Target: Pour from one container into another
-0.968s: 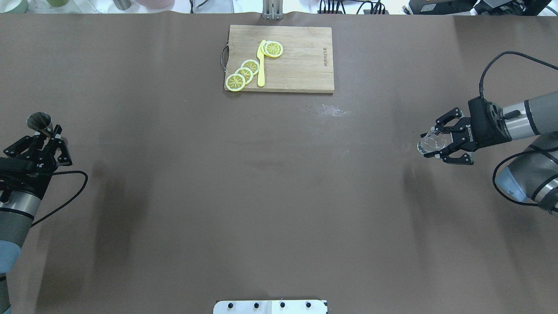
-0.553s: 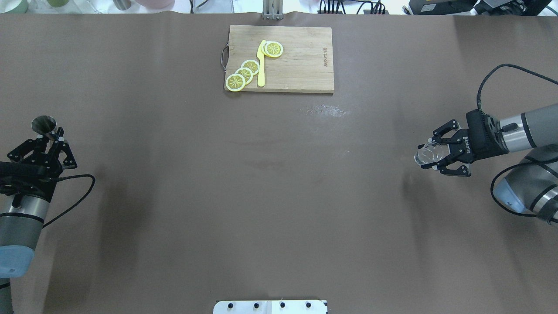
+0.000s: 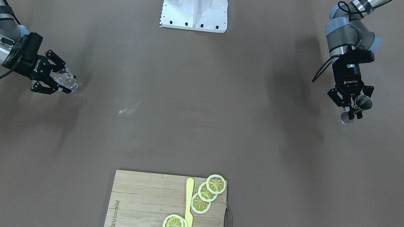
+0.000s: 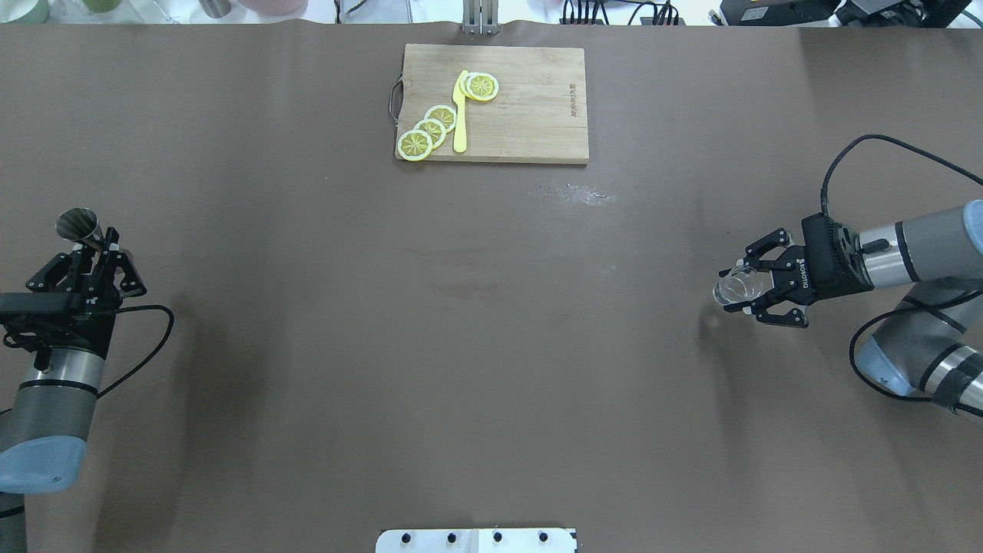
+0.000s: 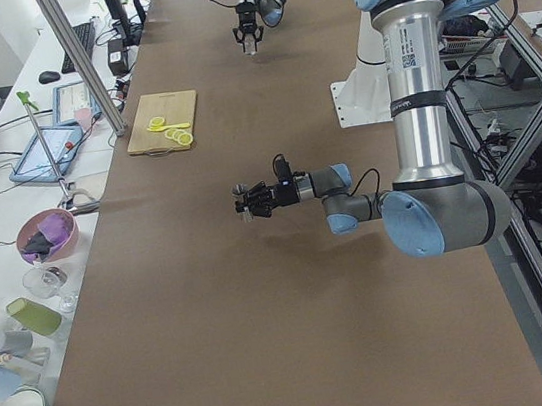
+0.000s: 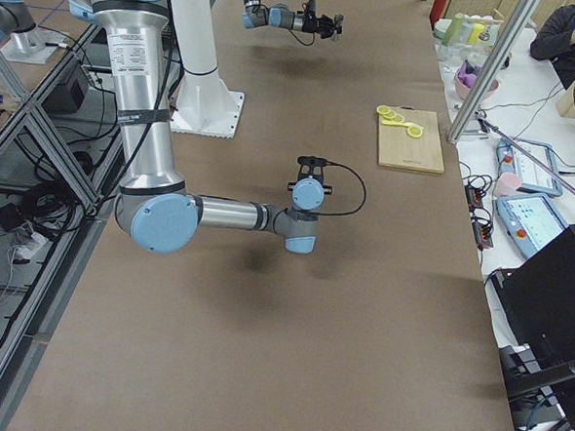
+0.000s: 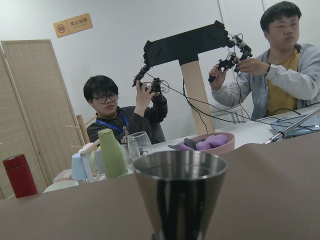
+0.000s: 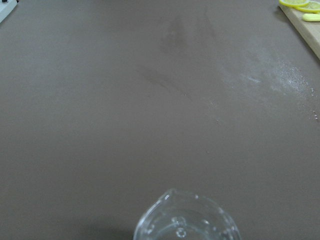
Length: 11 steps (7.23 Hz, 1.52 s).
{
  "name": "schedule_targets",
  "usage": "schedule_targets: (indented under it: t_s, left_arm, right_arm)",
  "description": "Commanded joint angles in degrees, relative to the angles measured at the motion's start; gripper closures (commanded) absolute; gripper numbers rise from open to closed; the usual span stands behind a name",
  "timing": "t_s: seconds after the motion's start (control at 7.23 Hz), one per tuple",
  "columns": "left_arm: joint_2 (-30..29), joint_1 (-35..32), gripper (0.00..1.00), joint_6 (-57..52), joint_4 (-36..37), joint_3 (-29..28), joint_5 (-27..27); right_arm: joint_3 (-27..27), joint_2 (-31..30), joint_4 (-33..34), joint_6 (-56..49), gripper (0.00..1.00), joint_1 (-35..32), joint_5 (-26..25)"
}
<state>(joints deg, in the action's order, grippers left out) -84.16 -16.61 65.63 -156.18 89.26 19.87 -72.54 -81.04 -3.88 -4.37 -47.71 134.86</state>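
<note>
My left gripper (image 4: 96, 250) is shut on a steel jigger (image 4: 79, 225) at the table's left edge, holding it by the waist. The jigger (image 7: 180, 195) fills the bottom of the left wrist view, upright with its mouth up; its inside is hidden. In the front-facing view the left gripper (image 3: 352, 111) and the jigger (image 3: 362, 102) show at the right. My right gripper (image 4: 737, 290) is shut on a small clear glass (image 4: 732, 286) above the table's right side. The glass (image 3: 66, 79) looks tilted on its side; its rim (image 8: 186, 220) shows low in the right wrist view.
A wooden cutting board (image 4: 530, 115) lies at the far middle with several lemon slices (image 4: 430, 130) and a yellow knife (image 4: 459, 115). A pale smear (image 4: 576, 193) marks the brown table cover in front of it. Operators and cups sit beyond the far edge.
The right gripper has carried the glass inward and nearer the robot. The left gripper has shifted a little nearer the robot and inward with the jigger.
</note>
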Motion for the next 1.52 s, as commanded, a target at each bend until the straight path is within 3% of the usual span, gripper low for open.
schedule_targets:
  t_s: [0.0, 0.41, 1.38]
  left_arm:
    - [-0.3, 1.22, 1.0, 4.85, 0.09, -0.48, -0.1]
    - [-0.3, 3.87, 1.0, 10.57, 1.4, -2.15, -2.82]
    - [-0.83, 4.31, 1.0, 11.36, 4.04, -4.61, -0.54]
  right_arm:
    - [-0.14, -0.6, -0.07, 0.06, 1.0, 1.74, -1.09]
    - [-0.41, -1.57, -0.16, 0.06, 1.0, 2.79, -1.18]
    - [-0.41, -3.59, -2.27, 0.06, 1.0, 3.94, -1.97]
